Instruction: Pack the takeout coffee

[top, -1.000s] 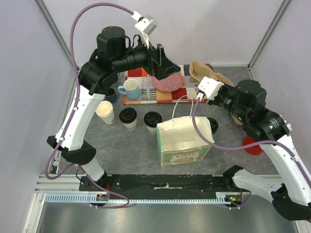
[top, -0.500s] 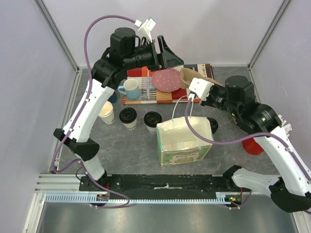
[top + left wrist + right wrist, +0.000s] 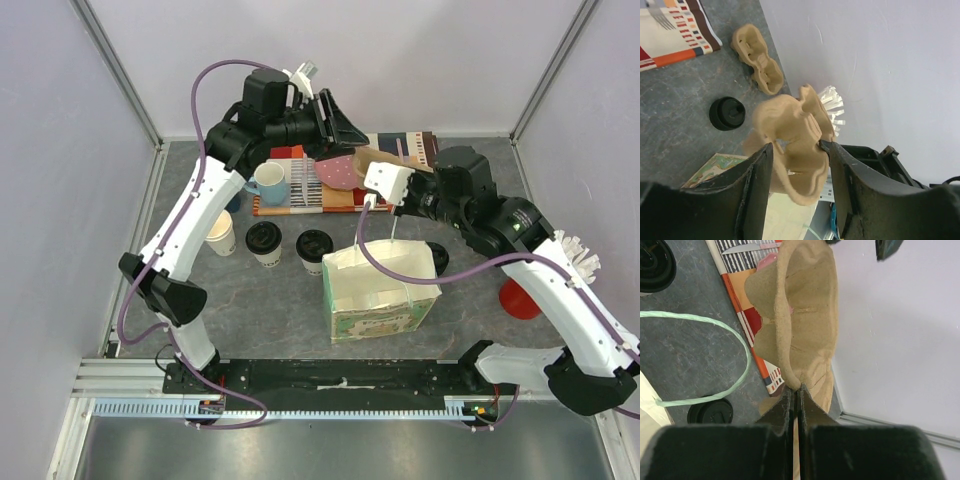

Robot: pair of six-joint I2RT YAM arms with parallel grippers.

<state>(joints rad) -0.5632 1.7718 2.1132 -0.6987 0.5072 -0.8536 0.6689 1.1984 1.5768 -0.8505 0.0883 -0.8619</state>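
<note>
Two cream paper cups with black lids (image 3: 265, 240) (image 3: 314, 248) and one open cup (image 3: 217, 232) stand left of the paper bag (image 3: 378, 285). A loose black lid (image 3: 437, 258) lies right of the bag and also shows in the left wrist view (image 3: 726, 113). My right gripper (image 3: 795, 390) is shut on the rim of a brown cardboard cup carrier (image 3: 805, 305) and holds it in the air above the placemat (image 3: 375, 160). My left gripper (image 3: 796, 146) is open, with its jaws straddling the far end of that carrier (image 3: 790, 145).
A second brown carrier (image 3: 757, 60) lies by the right wall. A blue mug (image 3: 267, 183) and a pink plate (image 3: 335, 172) sit on the striped placemat (image 3: 290, 195). A red object (image 3: 515, 298) is right of the bag. The bag's green handle (image 3: 700, 340) arches below the right gripper.
My right gripper has carried the carrier left and down, into the left gripper's jaws. My left arm has come down.
</note>
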